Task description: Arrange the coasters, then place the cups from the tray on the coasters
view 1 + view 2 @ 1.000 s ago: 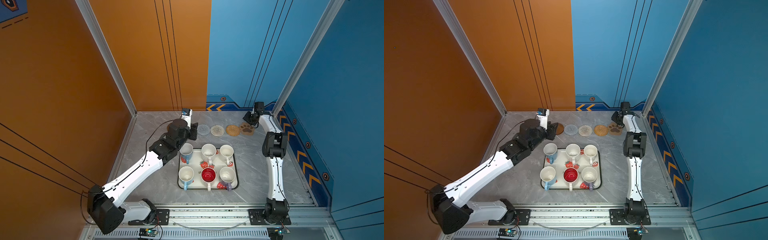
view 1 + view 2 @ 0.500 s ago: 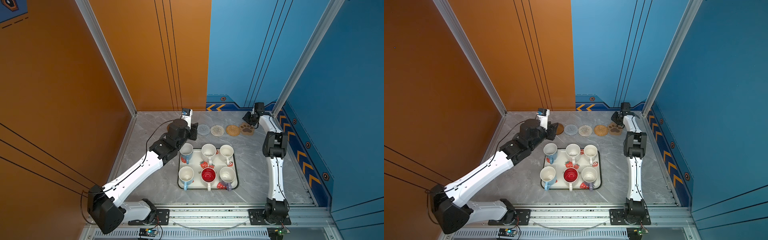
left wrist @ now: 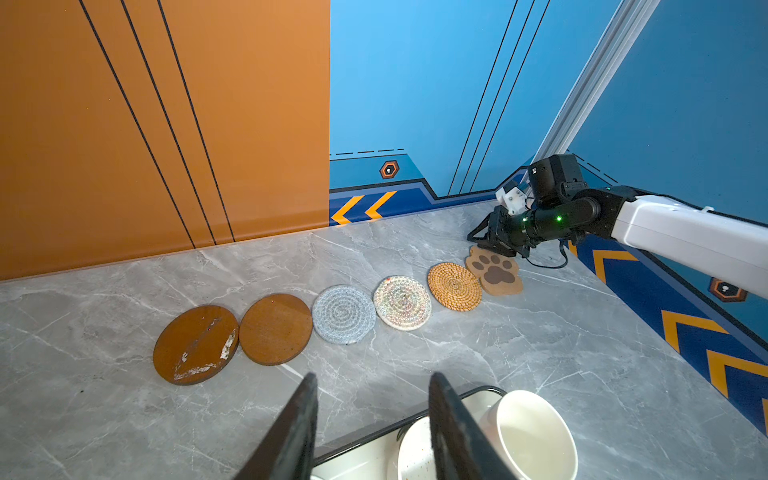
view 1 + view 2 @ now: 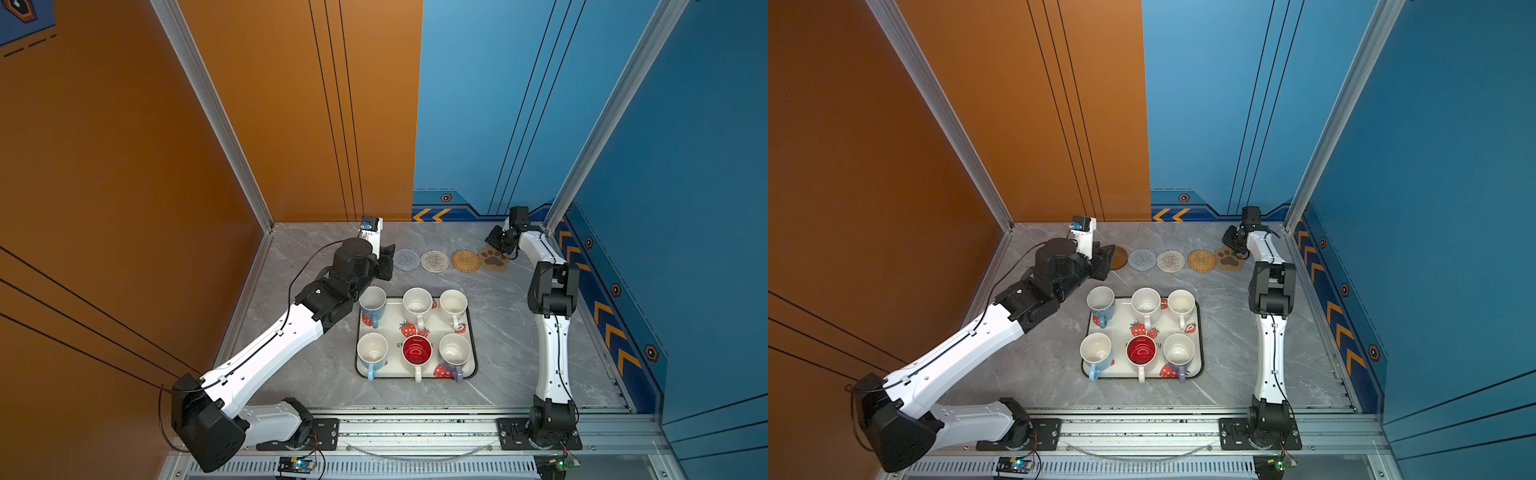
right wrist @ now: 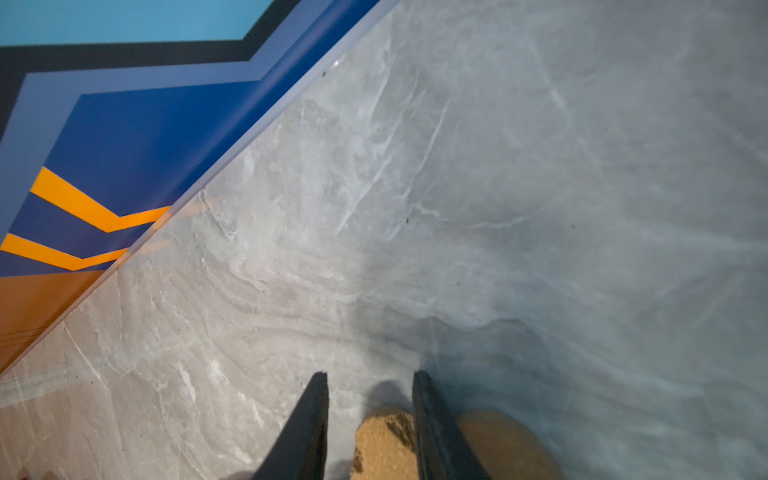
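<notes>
Left jaws: parted, nothing between them, hanging over the bare desk. Ahead of them the coasters run in one row along the back of the desk: scuffed brown disc, plain brown disc, grey round, cream round, tan woven round, paw-print mat. Neighbours touch or nearly touch. The paw-print mat is at the far end, under the right jaws.

Right jaws: parted, tips low at the desk. One lobe of the paw-print mat sits between them with a gap on one side, so it is not clamped. Cannot tell whether they touch it.

Step, as I judge it: arranging is at its end, with the paw-print mat getting its last setting. No cup is on a coaster yet.

Tray: just below and behind the left jaws, well apart from the right jaws. All six cups stand upright on it, two rows of three.

Next move calls for: right jaws clear of the mat, then one cup taken by rim or handle, lifted straight up and carried to a coaster. The light blue cup is nearest the left jaws and likely goes first.

In the way: the cups stand close together, leaving little room for the jaws. The left arm hangs beside that cup. The coasters are packed tight, so set-down cups will crowd.
</notes>
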`<state>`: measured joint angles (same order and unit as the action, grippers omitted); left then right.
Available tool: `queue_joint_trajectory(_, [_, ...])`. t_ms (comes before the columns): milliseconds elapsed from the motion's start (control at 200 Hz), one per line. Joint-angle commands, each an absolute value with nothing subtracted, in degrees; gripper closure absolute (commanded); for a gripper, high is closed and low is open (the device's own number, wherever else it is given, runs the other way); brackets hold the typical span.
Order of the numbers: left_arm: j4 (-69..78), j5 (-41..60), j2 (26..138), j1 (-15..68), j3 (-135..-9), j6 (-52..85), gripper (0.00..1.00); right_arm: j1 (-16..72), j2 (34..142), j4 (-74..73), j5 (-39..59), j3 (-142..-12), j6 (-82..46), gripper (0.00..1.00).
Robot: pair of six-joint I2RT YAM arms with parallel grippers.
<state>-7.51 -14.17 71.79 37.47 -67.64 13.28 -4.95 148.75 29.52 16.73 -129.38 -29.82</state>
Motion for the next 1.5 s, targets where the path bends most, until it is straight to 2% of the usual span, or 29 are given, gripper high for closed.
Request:
queue_joint_trajectory(0, [-8.26, -13.01, 70.06, 37.74, -67.36, 13.1, 0.55, -5.56, 147.27, 35.28, 16.06, -126.71, -28.31, 0.67])
queue_joint_trajectory(616, [-8.29, -13.36, 67.99, 38.76, -66.57, 13.18, 0.55, -6.33, 143.75, 35.9, 14.59, -123.57, -27.72, 0.66])
queue_joint_trajectory(856, [-8.53, -13.53, 66.91, 39.18, -66.86, 12.99, 0.55, -6.52, 137.49, 35.86, 11.81, -123.16, -27.82, 0.67])
queue_joint_trajectory(1157, [-8.17, -12.63, 64.53, 40.08, -68.58, 11.92, 0.55, -4.31, 119.19, 30.44, 12.72, -110.59, -27.53, 0.64])
queue_joint_trajectory(1242, [-8.22, -12.37, 63.64, 40.51, -69.92, 11.35, 0.55, -2.34, 111.0, 29.47, 12.41, -105.72, -27.08, 0.62])
queue_joint_trajectory(1497, [-9.76, -12.7, 60.35, 40.84, -71.61, 12.4, 0.54, 6.98, 89.27, 26.56, 4.23, -87.93, -23.56, 0.54])
